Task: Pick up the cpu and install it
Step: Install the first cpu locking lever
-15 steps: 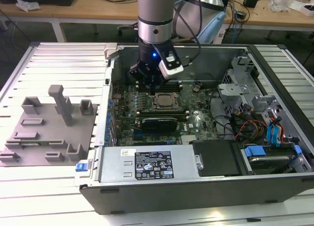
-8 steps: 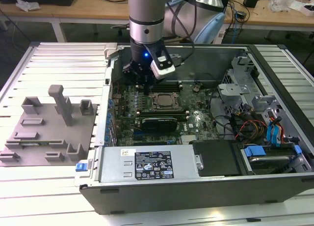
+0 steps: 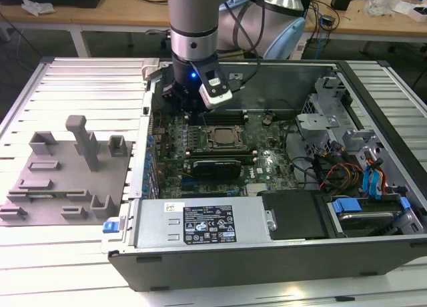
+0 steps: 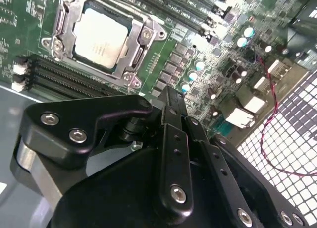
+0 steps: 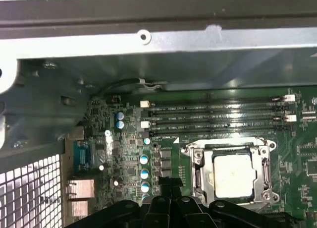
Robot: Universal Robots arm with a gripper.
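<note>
The cpu [image 3: 220, 135] is a silvery square chip lying inside the dark socket frame with its metal latch [image 4: 140, 39] on the green motherboard. It shows in both wrist views [image 4: 100, 35] [image 5: 234, 174]. My black gripper [image 3: 181, 97] hangs over the motherboard's rear corner, toward the exterior view's left of the socket and apart from the chip. In the second wrist view the gripper [image 4: 171, 98] has its fingers drawn together with nothing between them. Its tips [image 5: 166, 191] point at the board beside the socket.
The open computer case [image 3: 373, 247] encloses the board. Memory slots [image 5: 218, 116] run behind the socket, and a long black card [image 3: 217, 167] lies in front of it. The power supply [image 3: 200, 223], drive bays and cables [image 3: 347, 167] fill the front and right. A grey tray [image 3: 67, 180] stands outside on the left.
</note>
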